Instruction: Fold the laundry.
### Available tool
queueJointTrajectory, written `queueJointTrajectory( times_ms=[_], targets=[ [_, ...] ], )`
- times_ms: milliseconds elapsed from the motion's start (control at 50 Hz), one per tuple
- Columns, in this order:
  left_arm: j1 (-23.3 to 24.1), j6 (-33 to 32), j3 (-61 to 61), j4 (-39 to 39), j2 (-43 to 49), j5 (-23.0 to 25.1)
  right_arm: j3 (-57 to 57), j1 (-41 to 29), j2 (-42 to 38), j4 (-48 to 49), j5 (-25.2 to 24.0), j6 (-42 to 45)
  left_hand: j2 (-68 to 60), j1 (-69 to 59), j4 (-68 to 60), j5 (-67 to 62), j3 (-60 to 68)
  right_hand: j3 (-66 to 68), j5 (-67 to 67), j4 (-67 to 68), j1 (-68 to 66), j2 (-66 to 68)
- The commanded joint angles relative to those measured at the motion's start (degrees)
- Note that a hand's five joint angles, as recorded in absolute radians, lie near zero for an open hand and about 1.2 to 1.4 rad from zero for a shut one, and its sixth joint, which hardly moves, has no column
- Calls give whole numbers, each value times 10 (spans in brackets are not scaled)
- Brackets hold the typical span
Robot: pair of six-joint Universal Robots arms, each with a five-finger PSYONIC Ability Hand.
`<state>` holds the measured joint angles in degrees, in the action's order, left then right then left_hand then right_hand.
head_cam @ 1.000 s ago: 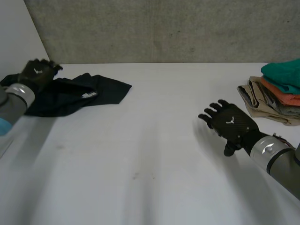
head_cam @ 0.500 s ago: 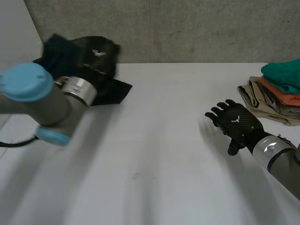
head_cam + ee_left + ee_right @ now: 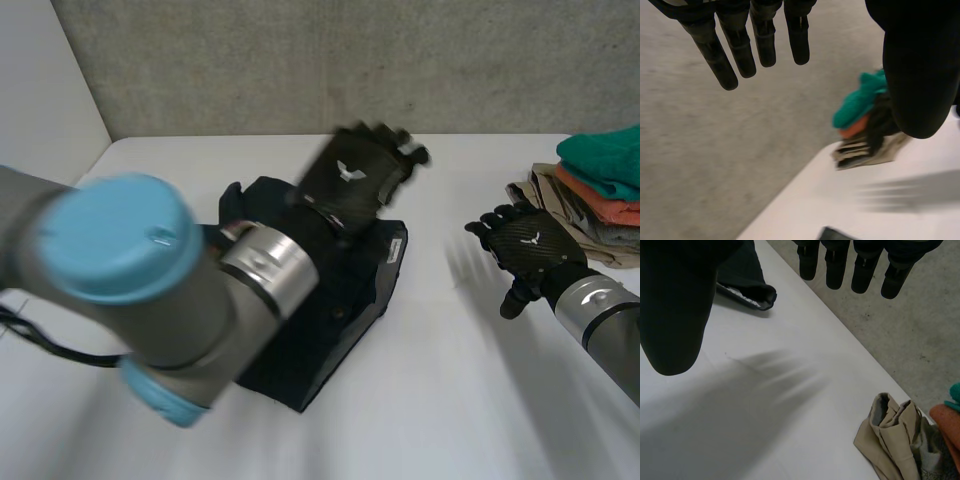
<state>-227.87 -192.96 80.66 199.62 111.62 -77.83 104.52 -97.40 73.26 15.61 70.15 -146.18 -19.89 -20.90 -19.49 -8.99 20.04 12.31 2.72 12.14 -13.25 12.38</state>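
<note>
– Where is the dark cloth (image 3: pixel 335 320)?

– In the middle of the white table (image 3: pixel 450 400). It lies in a bumpy heap, not flat. The big left arm (image 3: pixel 130 270) hides a lot of it.

– What are the hands doing?

– The left hand (image 3: pixel 355 175) is up in the air over the far end of the cloth. Its fingers (image 3: pixel 740 45) are straight and it holds nothing. The right hand (image 3: pixel 525 250) hovers beside the cloth, fingers spread, holding nothing too. It is near the pile of folded clothes (image 3: pixel 600 190).

– So which step is this?

– I think it is the start. The cloth is in place, but no fold is made yet.

– What comes next?

– Both hands should go down, find the edges and pull the cloth flat.

– Which way does it point?

– Its long side seems to run from the wall side toward the robot, a bit slanted. A white label (image 3: pixel 393 250) sits on the edge nearest the right hand.
</note>
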Motion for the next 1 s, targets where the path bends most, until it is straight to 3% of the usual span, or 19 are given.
queueJointTrajectory(
  times_ms=[20, 120, 260, 360, 440, 660, 720, 780, 820, 880, 900, 920, 1000],
  targets=[
    [-114, 0, 85, -6, -90, -7, -7, -15, 29, -27, 1, 0, -4, 6, -8, -13, 3, -23, -27, -21, 33, -24],
    [-214, -6, 152, -9, -113, -33, -38, -88, 45, -92, 1, -27, -8, 3, -12, -17, 6, -23, -27, -21, 33, -24],
    [-336, -31, 170, -10, -103, -7, -92, -204, 29, -154, 6, -155, -11, -1, -15, -20, 9, -23, -27, -21, 33, -24],
    [-399, -124, 160, -27, -42, 55, -128, -279, -42, -154, 33, -215, -11, -1, -15, -20, 9, -23, -27, -21, 33, -24],
    [-433, -189, 148, -34, -8, 73, -162, -334, -93, -155, 48, -222, -6, 4, -10, -15, 4, -23, -27, -21, 33, -24],
    [-438, -242, 90, -69, 100, 73, -209, -402, -200, -104, 61, -223, -61, -51, -65, -70, 60, 6, 2, 8, 4, 5],
    [-436, -236, 86, -71, 104, 74, -210, -407, -208, -77, 71, -218, -274, -264, -278, -283, 273, 48, 44, 50, -39, 48],
    [-430, -234, 85, -70, 103, 74, -212, -409, -223, -44, 82, -214, -456, -446, -460, -465, 455, 146, 141, 147, -136, 145],
    [-418, -234, 84, -66, 102, 73, -215, -411, -237, -24, 88, -205, -595, -585, -599, -604, 594, 281, 277, 283, -272, 281],
    [-406, -234, 84, -59, 98, 71, -217, -411, -243, -8, 94, -192, -601, -591, -605, -610, 600, 388, 384, 389, -378, 387],
    [-401, -235, 86, -56, 94, 68, -218, -409, -241, -6, 104, -181, -601, -591, -605, -610, 600, 586, 582, 588, -577, 586],
    [-398, -235, 86, -55, 91, 67, -217, -406, -239, -6, 111, -179, -601, -591, -605, -610, 600, 676, 672, 678, -667, 675],
    [-384, -233, 94, -59, 47, 51, -202, -401, -209, -1, 142, -169, -601, -591, -605, -610, 600, 677, 673, 679, -667, 676]
  ],
)
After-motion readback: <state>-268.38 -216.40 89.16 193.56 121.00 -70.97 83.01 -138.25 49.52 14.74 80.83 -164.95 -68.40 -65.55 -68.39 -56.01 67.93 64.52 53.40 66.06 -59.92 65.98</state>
